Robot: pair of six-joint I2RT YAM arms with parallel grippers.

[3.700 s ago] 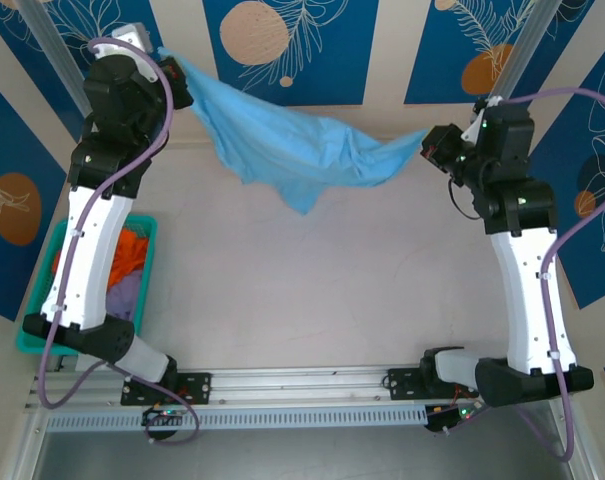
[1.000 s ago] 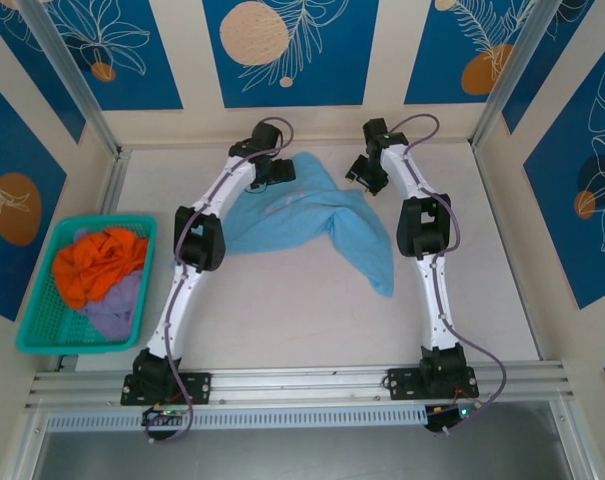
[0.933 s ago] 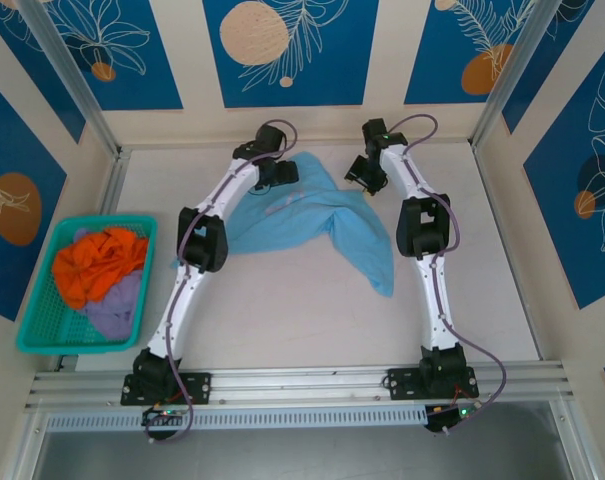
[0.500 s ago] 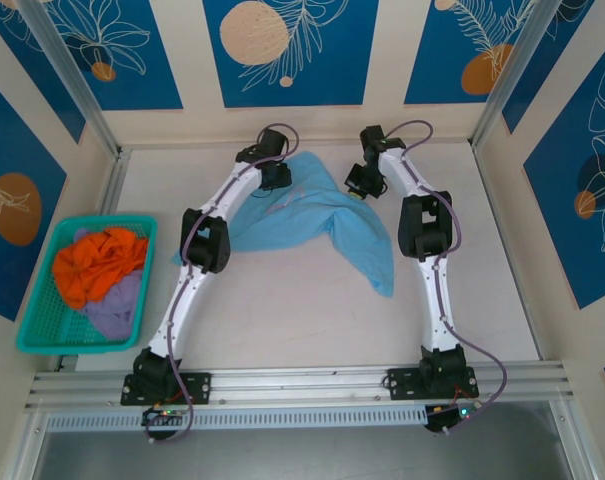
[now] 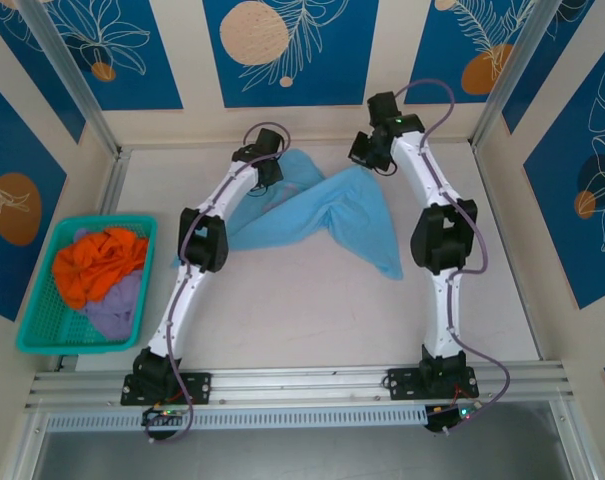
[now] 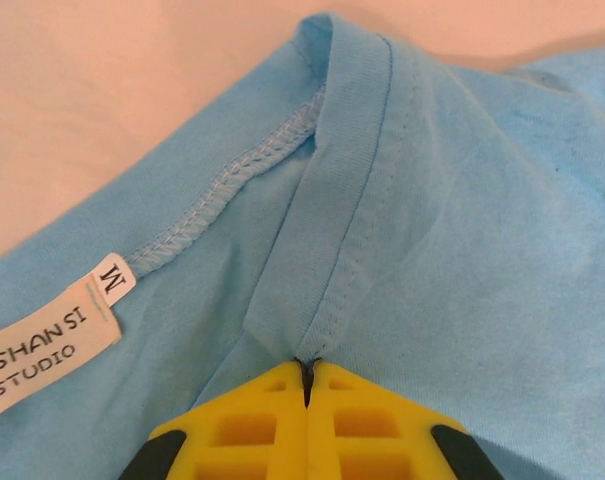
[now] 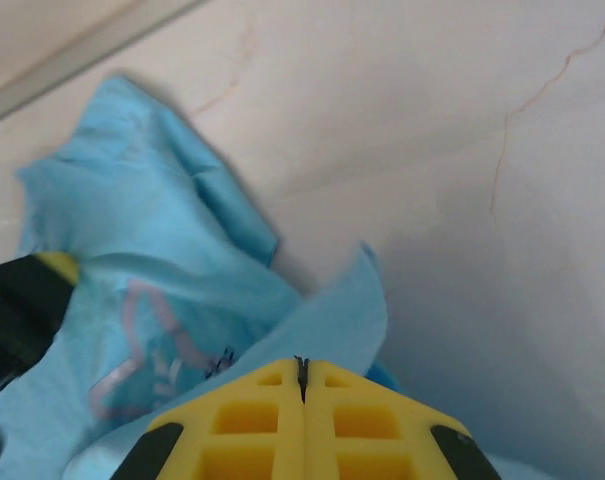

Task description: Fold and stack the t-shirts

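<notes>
- Two arms reach to the far side of the table (image 5: 282, 300), where the sky-blue t-shirt (image 5: 322, 215) lies rumpled and only partly spread. Orange and lavender garments (image 5: 102, 265) wait heaped in the teal basket (image 5: 77, 346) at the left.
- The left gripper (image 6: 305, 366) is clenched on the collar seam, its yellow fingers pressed together over the cloth.
- The right gripper (image 7: 301, 366) is likewise closed. It seems to pinch a fold at the shirt's edge, though the cloth at its tips is blurred.
- Step in hand, as I judge it: laying the garment flat before any fold. Nothing is folded or stacked yet.
- The next move calls for drawing the two held points apart and dragging the shirt toward the near edge, so the bunched body smooths out.
- The neck label (image 6: 37, 350) reads "SHAN SI STUDIO", with its start cut off by the frame.
- The size tag (image 6: 110, 280) reads "M".
- The pinkish chest print is too blurred to read.
</notes>
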